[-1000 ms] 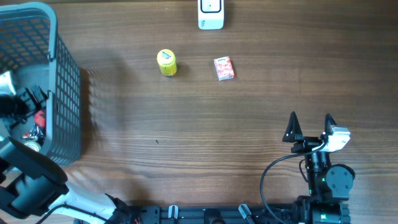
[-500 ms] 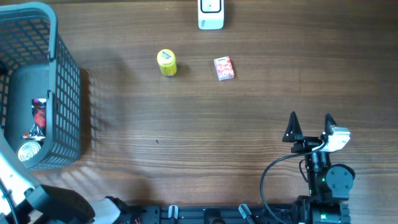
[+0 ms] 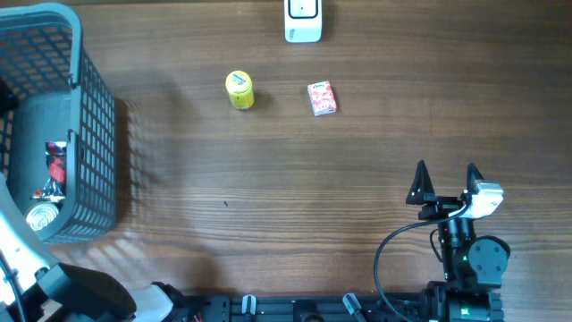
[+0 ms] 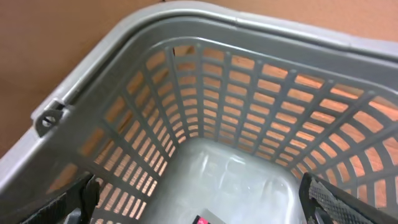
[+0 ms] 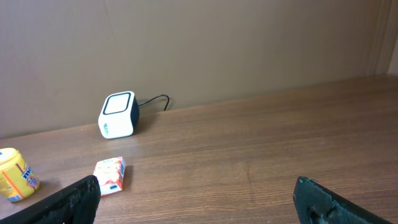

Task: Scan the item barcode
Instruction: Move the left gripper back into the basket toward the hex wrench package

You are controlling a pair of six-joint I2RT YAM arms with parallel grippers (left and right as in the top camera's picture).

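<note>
Nearest the robot, well short of the scanner (image 3: 303,20) and off to its right, the right hand (image 3: 445,170) hovers over bare counter (image 3: 313,197) with its two dark fingers spread apart and nothing between them. Far to the scanner's left, the left hand (image 4: 198,186) looks down into the grey mesh basket (image 3: 94,134). Its fingers (image 4: 84,199) sit at the two bottom corners of its wrist view, wide apart and empty. On the basket floor lie a silver can (image 3: 40,217) and a red packet (image 3: 55,165), whose print is too small to read. Farther out, just in front of the scanner and slightly right of it, lies the small red-and-white box (image 3: 322,97). The yellow tub (image 3: 239,90) stands in front of the scanner to its left, apart from the box. The tub has blue lettering on its side, but it is blurred and cannot be read; the box's label is illegible too. The scanner is a white cube with a dark window, standing at the far edge, and the small blue print on it is too blurred to read. A second ago the left arm lay across the basket and partly hid its contents; it has since drawn back toward the near-left corner. The right hand, box, tub and scanner have not moved.
</note>
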